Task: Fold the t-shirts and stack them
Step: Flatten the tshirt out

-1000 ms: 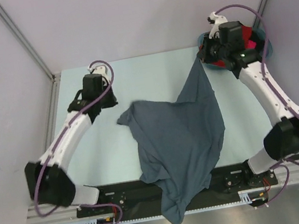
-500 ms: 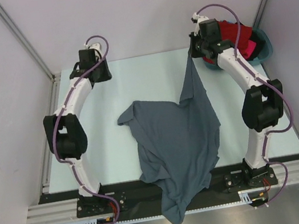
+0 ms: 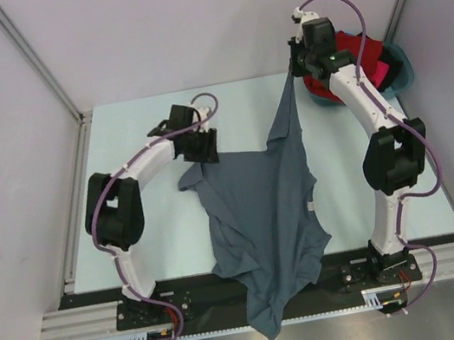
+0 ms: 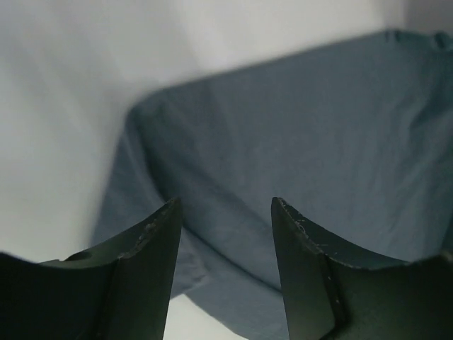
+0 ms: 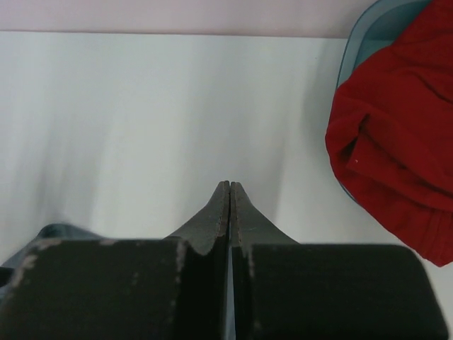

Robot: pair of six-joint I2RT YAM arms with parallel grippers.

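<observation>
A large slate-grey t-shirt [image 3: 260,208] lies crumpled across the middle of the table, with its small white label [image 3: 311,206] showing and its lower end hanging over the near edge. My right gripper [image 3: 296,71] is shut on the shirt's far right corner and holds it up as a taut strip beside the basin. In the right wrist view its jaws [image 5: 230,185] are pressed together. My left gripper [image 3: 204,149] is open just over the shirt's left corner. The left wrist view shows grey cloth [image 4: 297,142] between and beyond the open jaws [image 4: 225,207].
A teal basin [image 3: 403,68] stands at the far right corner and holds a red shirt [image 3: 355,49] and a pink one [image 3: 384,70]. The red shirt [image 5: 396,142] and the basin rim [image 5: 375,28] also show in the right wrist view. Walls enclose the table.
My left arm has swung from the far left corner to the shirt's left corner. My right gripper has kept the far corner raised, the shirt has drawn narrower, and its label now shows.
</observation>
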